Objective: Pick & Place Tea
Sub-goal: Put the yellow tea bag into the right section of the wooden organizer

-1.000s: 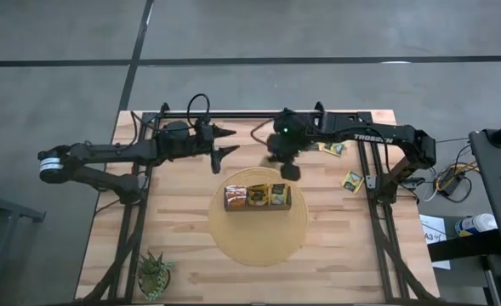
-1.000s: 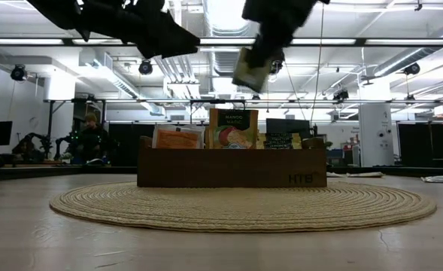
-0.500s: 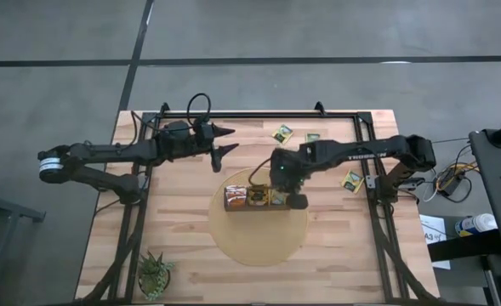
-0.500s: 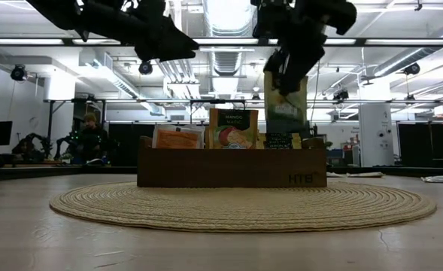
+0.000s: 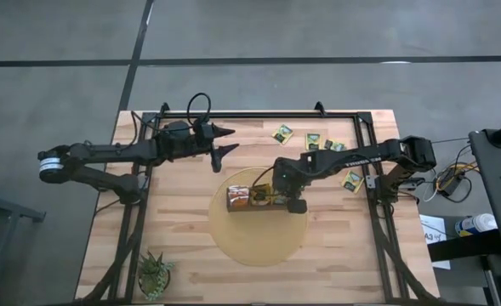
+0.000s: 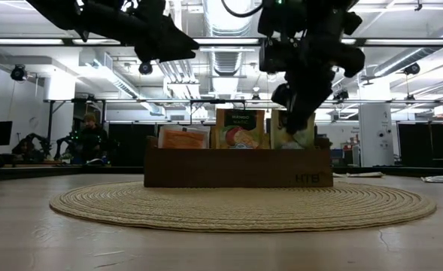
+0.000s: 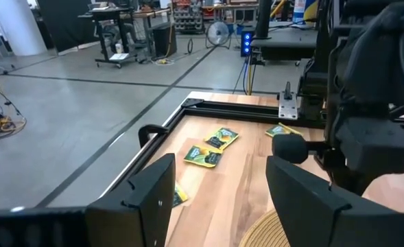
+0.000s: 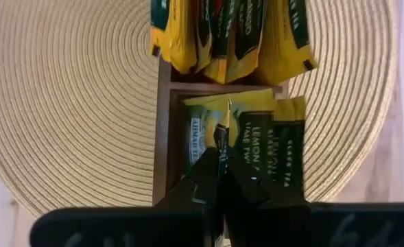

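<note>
- The wooden box (image 5: pixel 259 197) is taken as landmark; it is set on the round woven mat (image 5: pixel 259 238), on the table (image 5: pixel 190 263).
- In the high view the box's right end is covered by the right gripper (image 5: pixel 294 202), so the end compartment is hidden there.
- That compartment is shown in the right wrist view: the right gripper (image 8: pixel 220 180) is seen clamped on a thin green-and-yellow sachet (image 8: pixel 221 140), held edge-on above sachets already lying in the box (image 8: pixel 163 130).
- The held sachet's face is not readable; only its edge is seen.
- In the low view the right gripper (image 6: pixel 300 105) is seen just above the box's (image 6: pixel 236 167) right end, with the held sachet (image 6: pixel 290 129) partly behind the box wall.
- An orange sachet (image 6: pixel 183 138) and a mango-printed sachet (image 6: pixel 241 129) are seen upright in the box's other compartments in the low view.
- The left gripper (image 5: pixel 224 143) is held off the mat, beyond the box's left end, its fingers spread apart and nothing between them.
- Loose sachets (image 5: pixel 281 133) beyond the box, near the table's far edge, are seen in the high view; some (image 7: pixel 205 155) are also seen past the left gripper's fingers (image 7: pixel 150 195) in the left wrist view.
- One more sachet (image 5: pixel 351 179) is lying to the right of the box, its print too small to make out.
- A small plant (image 5: pixel 155 274) is seen well apart from the box, at the near left corner.
</note>
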